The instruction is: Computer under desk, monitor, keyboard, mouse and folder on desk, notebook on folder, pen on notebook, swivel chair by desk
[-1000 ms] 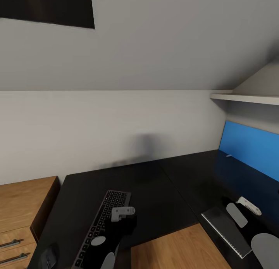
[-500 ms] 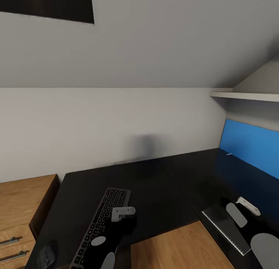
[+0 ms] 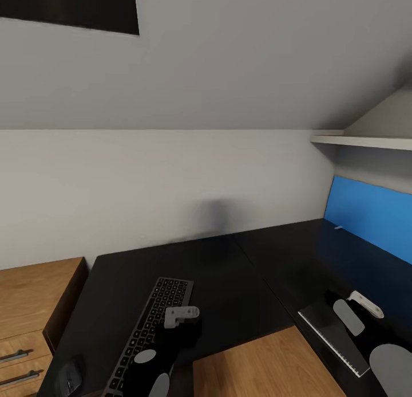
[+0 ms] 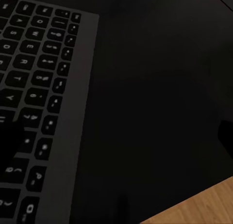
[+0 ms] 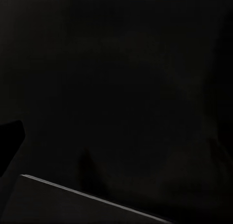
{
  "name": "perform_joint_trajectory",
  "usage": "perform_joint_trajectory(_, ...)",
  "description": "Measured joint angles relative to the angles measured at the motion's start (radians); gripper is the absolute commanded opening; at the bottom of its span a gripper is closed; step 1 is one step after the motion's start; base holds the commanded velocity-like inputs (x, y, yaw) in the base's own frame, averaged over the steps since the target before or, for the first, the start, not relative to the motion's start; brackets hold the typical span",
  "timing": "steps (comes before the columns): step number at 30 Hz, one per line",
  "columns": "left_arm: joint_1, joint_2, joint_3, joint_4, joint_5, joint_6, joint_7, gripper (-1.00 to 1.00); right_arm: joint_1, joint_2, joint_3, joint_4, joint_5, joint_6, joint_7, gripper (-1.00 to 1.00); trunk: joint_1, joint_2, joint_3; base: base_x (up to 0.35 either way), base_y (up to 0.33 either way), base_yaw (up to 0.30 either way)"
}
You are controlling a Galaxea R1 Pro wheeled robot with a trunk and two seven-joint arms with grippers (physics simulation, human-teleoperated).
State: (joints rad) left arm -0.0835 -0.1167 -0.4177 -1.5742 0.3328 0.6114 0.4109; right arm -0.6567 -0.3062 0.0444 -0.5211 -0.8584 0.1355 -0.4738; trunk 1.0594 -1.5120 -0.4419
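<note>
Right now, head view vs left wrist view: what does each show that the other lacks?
Head view alone: the mouse by the keyboard's near end, the wooden chest, the blue panel and the notebook on the desk's right wing. Left wrist view alone: readable key legends. Both: the keyboard, the black desk and the wood floor.

pale letter legends on keyboard

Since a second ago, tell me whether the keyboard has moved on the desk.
No. The keyboard lies the same way against the desk's front edge; everything slid slightly in the head view, so the camera tilted.
</note>
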Motion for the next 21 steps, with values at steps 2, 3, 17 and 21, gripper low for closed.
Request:
perform_joint_trajectory(2, 0.000, 0.000, 0.000, 0.001, 0.000, 0.000, 0.000, 1.00, 0.000, 0.000, 0.000, 0.000, 0.000, 0.001, 0.000, 1.00, 0.000, 0.000, 0.000, 0.000, 0.000, 0.000)
perform_joint_trajectory(3, 0.000, 0.000, 0.000, 0.001, -0.001, 0.000, 0.000, 1.00, 0.000, 0.000, 0.000, 0.000, 0.000, 0.001, -0.001, 1.00, 0.000, 0.000, 0.000, 0.000, 0.000, 0.000)
perform_joint_trajectory(17, 0.000, 0.000, 0.000, 0.002, -0.001, 0.000, 0.000, 1.00, -0.001, 0.000, 0.000, 0.000, -0.003, 0.040, 0.000, 1.00, 0.000, 0.000, 0.000, -0.038, 0.000, 0.000)
perform_joint_trajectory(21, 0.000, 0.000, 0.000, 0.002, 0.000, 0.000, 0.000, 1.00, 0.000, 0.001, 0.000, 0.000, -0.003, 0.042, 0.000, 1.00, 0.000, 0.000, 0.000, -0.219, 0.000, 0.000)
